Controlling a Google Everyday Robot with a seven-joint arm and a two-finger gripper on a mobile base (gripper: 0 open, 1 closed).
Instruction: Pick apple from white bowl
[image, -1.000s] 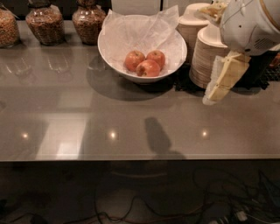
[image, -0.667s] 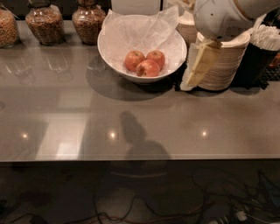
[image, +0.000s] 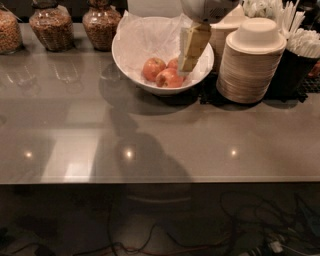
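Directly over the apples (image: 162, 75) in the white bowl (image: 126, 67), the gripper (image: 188, 64).

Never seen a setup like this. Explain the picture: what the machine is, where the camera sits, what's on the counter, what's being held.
There is one view, looking down on a grey counter from its front edge; where the camera is mounted isn't known. The pale shape at the top is the end of a robot's single arm. Its cream gripper hangs over the right side of the white bowl, just above the apples. The reddish apples all lie in the paper-lined bowl, so nothing appears to be held. At the back left stand glass jars of food. To the right are a stack of beige disposable bowls and a dark holder of white cutlery.
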